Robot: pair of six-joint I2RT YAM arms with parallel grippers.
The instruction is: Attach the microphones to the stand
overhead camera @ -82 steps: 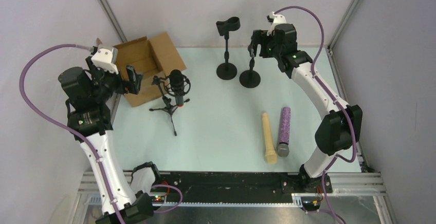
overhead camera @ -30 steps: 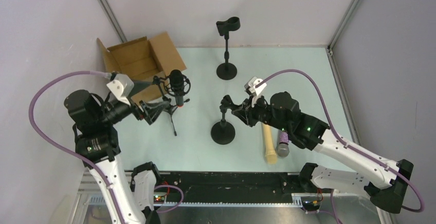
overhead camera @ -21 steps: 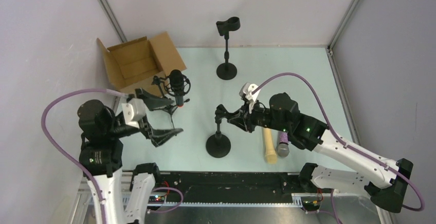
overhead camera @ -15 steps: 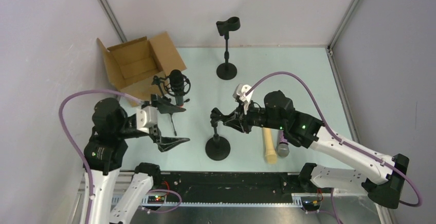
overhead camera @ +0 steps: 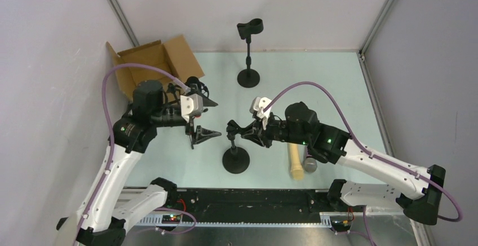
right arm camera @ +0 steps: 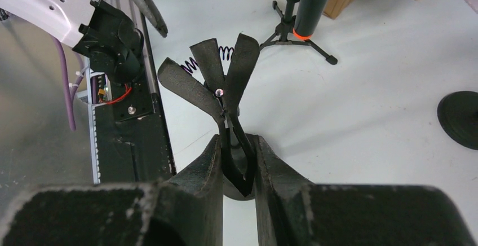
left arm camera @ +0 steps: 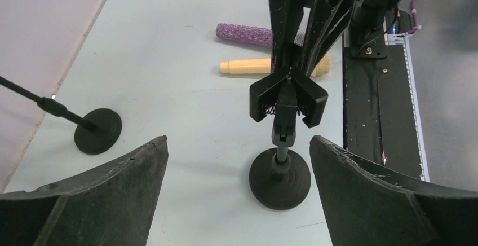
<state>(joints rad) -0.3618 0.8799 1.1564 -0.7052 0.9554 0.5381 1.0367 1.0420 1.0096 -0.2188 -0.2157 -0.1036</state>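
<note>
A black stand (overhead camera: 235, 160) with a round base stands near the table's front middle. My right gripper (overhead camera: 247, 132) is shut on the handles of its spring clip (right arm camera: 217, 77), reaching it from the right. My left gripper (overhead camera: 217, 118) hangs open just left of that stand, facing it; the stand (left arm camera: 280, 175) shows between its wide fingers. The cream microphone (overhead camera: 295, 164) and the purple glitter microphone (overhead camera: 310, 162) lie side by side on the table, partly under my right arm. The black microphone with an orange ring (right arm camera: 307, 6) sits on a small tripod behind my left gripper.
A second black stand (overhead camera: 248, 78) with an empty clip (overhead camera: 249, 29) stands at the back middle. An open cardboard box (overhead camera: 152, 62) sits at the back left. The black base rail (overhead camera: 253, 198) runs along the near edge.
My right gripper has drawn the stand a little left and nearer. My left arm has swung in from the left, bringing its open gripper beside the stand.
</note>
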